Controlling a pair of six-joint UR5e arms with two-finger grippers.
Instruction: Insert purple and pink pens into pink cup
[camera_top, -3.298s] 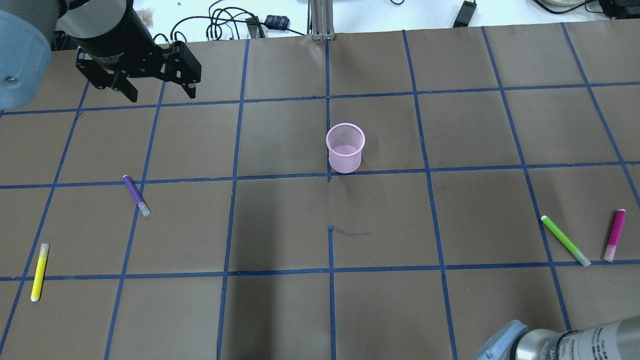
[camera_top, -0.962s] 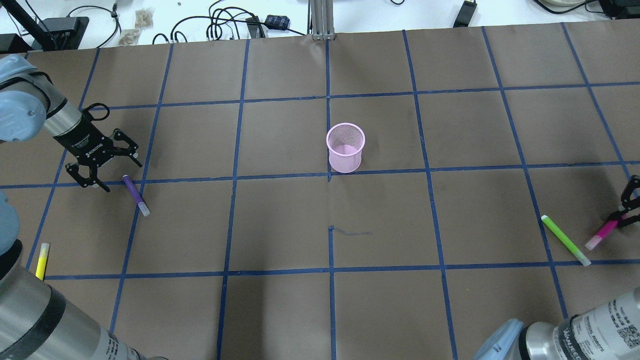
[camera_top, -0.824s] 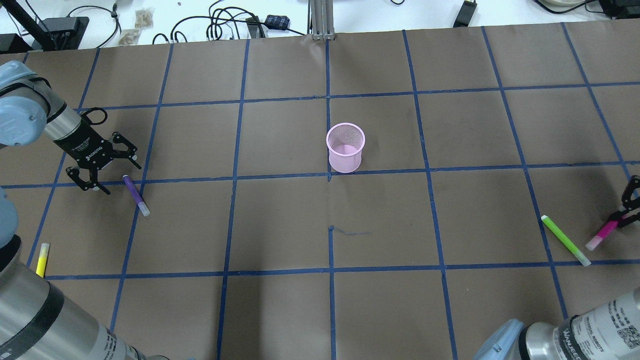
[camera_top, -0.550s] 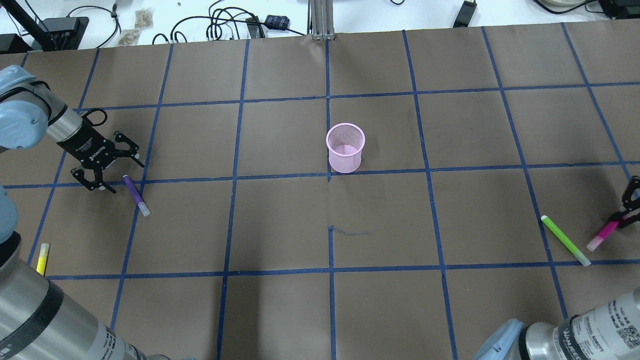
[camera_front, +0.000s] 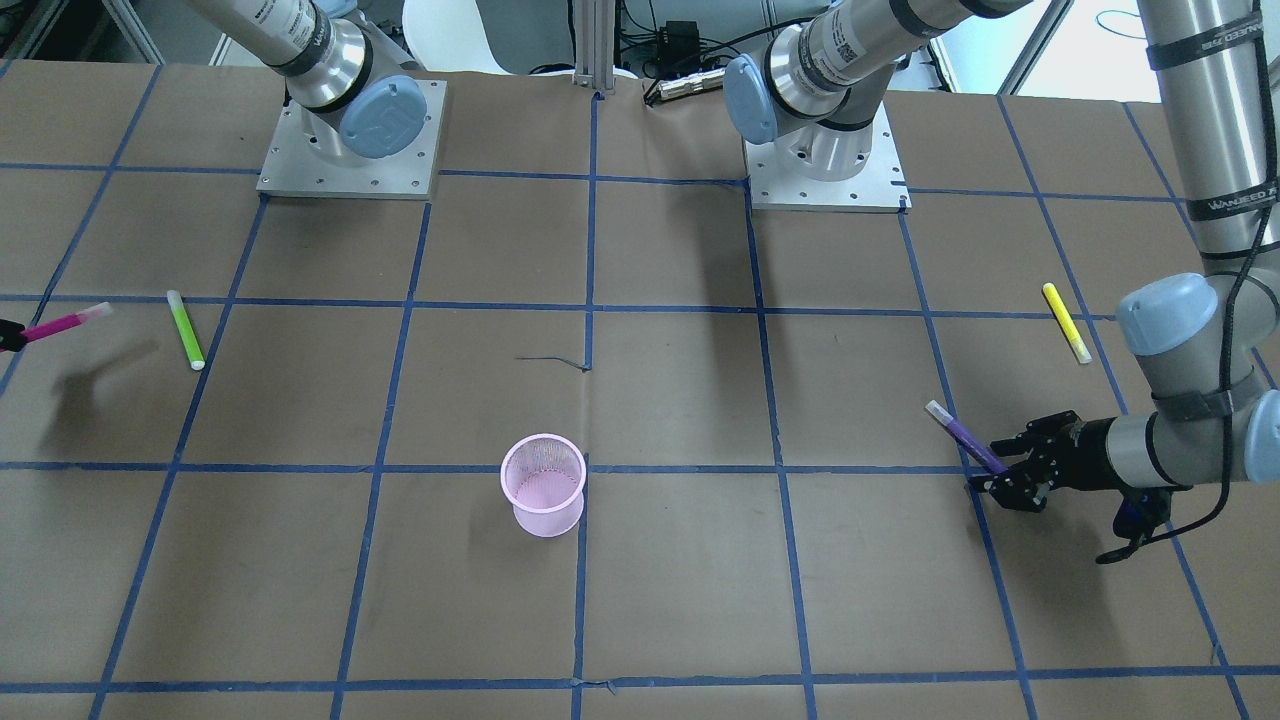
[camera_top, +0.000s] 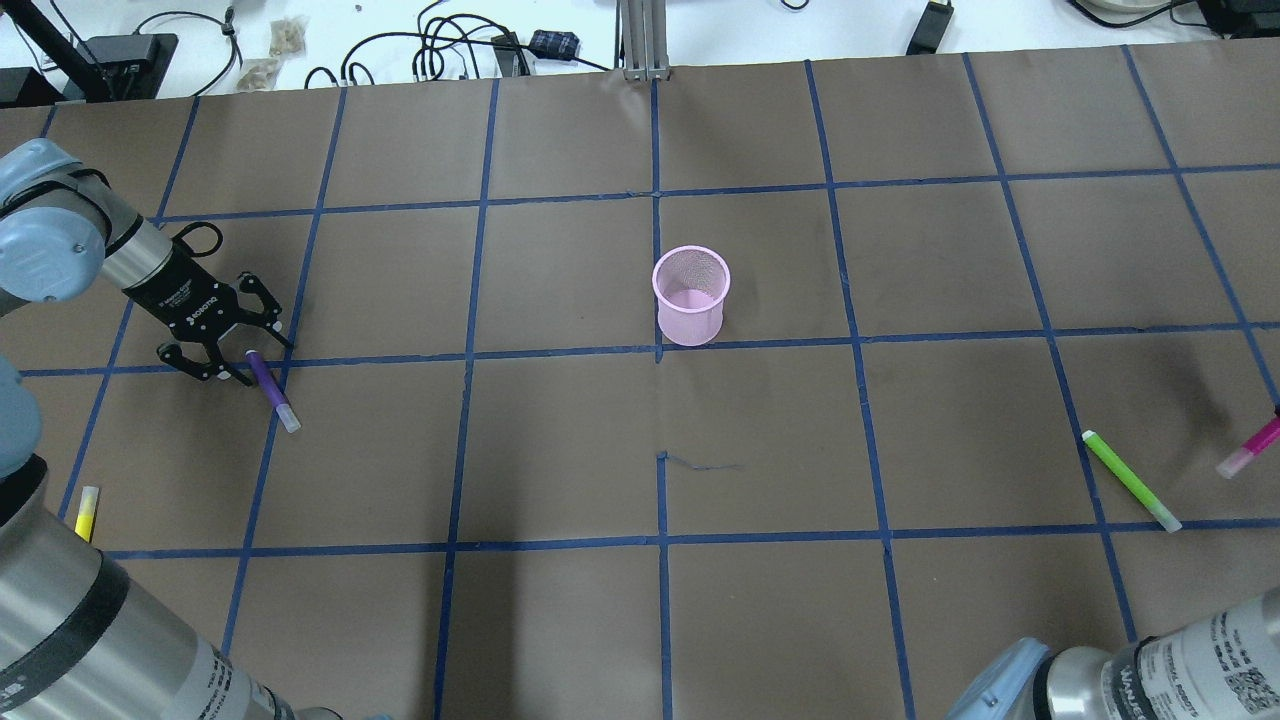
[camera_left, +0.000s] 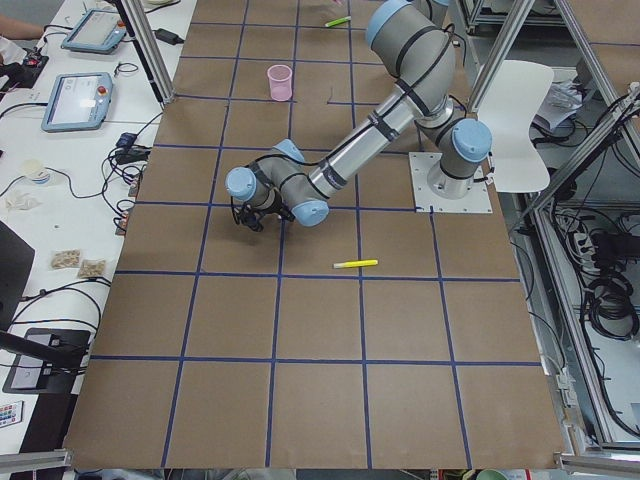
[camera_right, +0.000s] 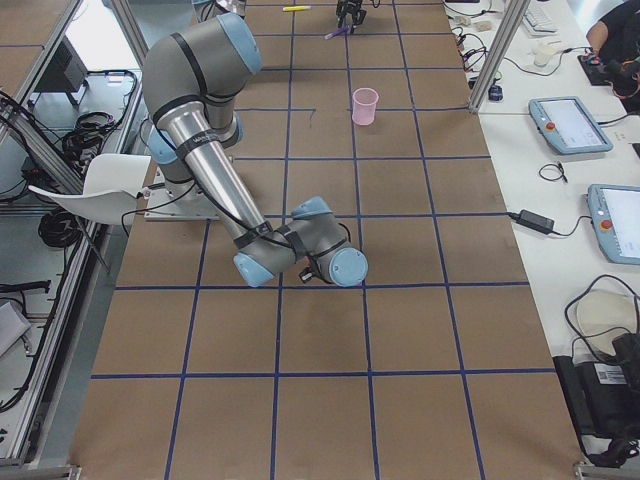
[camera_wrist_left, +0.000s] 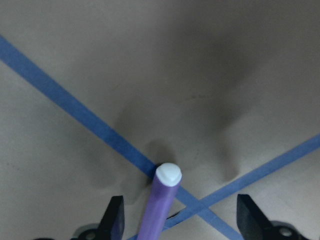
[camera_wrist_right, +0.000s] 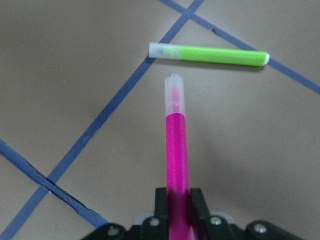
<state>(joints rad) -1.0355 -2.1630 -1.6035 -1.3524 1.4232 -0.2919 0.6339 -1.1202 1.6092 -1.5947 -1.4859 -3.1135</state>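
Observation:
The pink mesh cup (camera_top: 690, 295) stands upright at the table's middle, also in the front view (camera_front: 543, 485). The purple pen (camera_top: 272, 392) lies on the table at the left. My left gripper (camera_top: 250, 362) is open and low, its fingers on either side of the pen's far end; the left wrist view shows the pen (camera_wrist_left: 160, 212) between the spread fingers (camera_wrist_left: 115, 220). My right gripper (camera_wrist_right: 178, 205) is shut on the pink pen (camera_wrist_right: 176, 150) and holds it off the table at the far right edge (camera_top: 1250, 455).
A green pen (camera_top: 1130, 480) lies near the right gripper, just ahead of the pink pen's tip (camera_wrist_right: 215, 54). A yellow pen (camera_top: 87, 510) lies at the left near my left arm. Cables and boxes sit beyond the table's far edge.
My left gripper has come down until its open fingers straddle the purple pen's end. My right gripper has lifted the pink pen and carried it right, to the overhead view's edge.

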